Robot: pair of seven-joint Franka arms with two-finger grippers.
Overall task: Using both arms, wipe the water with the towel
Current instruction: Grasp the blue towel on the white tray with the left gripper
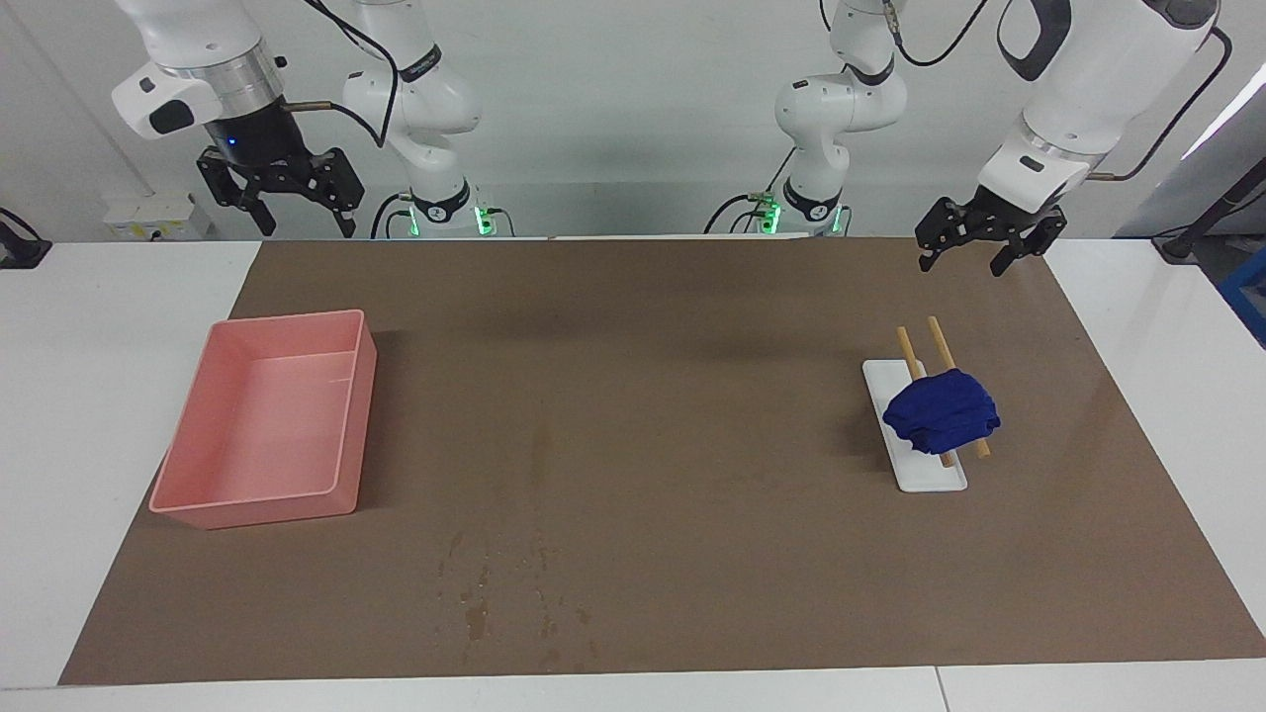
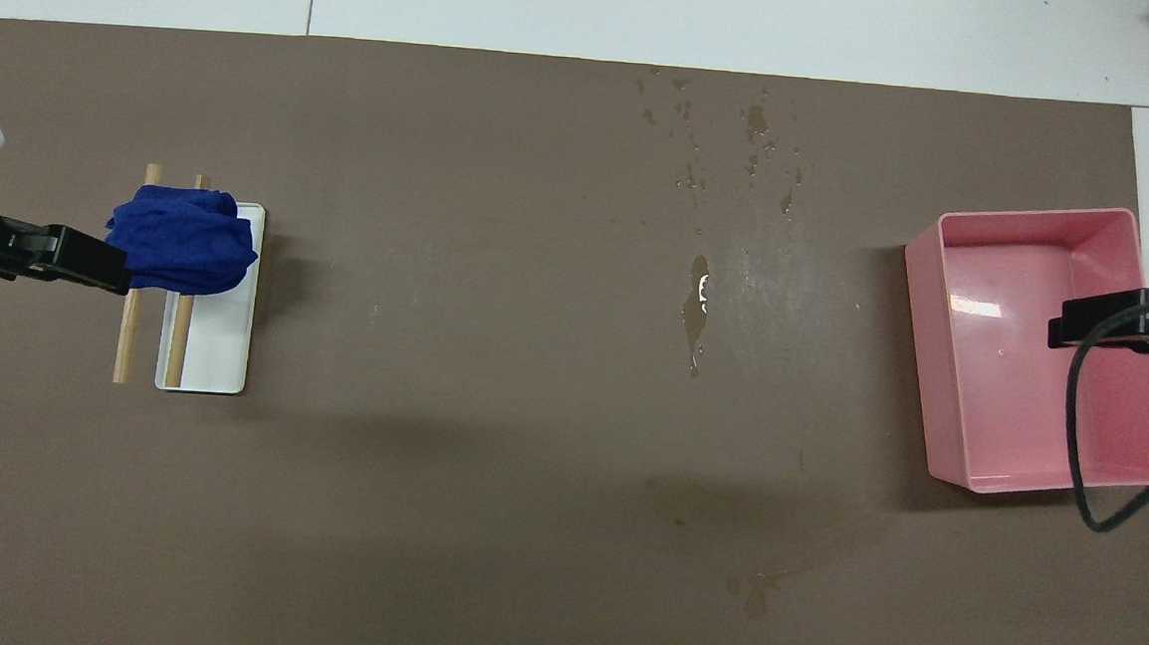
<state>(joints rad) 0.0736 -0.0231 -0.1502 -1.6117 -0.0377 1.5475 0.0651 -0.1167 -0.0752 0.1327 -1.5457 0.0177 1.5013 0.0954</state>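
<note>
Facing view: towel (image 1: 942, 410) bundled untouched on white tray (image 1: 915, 475), left gripper (image 1: 989, 252) raised above it with fingers spread, right gripper (image 1: 282, 198) spread, idle above pink bin (image 1: 267, 494); overhead view: water (image 2: 697, 310) streak mid-surface between towel and bin, unwiped, whole task left.

Blue towel (image 1: 942, 411) (image 2: 181, 241), crumpled in a bundle, sits on two wooden sticks (image 1: 940, 345) (image 2: 125, 335) laid across a white tray (image 1: 925, 471) (image 2: 214, 345), toward the left arm's end of the table. Water (image 2: 696, 315) (image 1: 539, 447): thin wet streak mid-mat, glinting, well apart from the towel.
</note>
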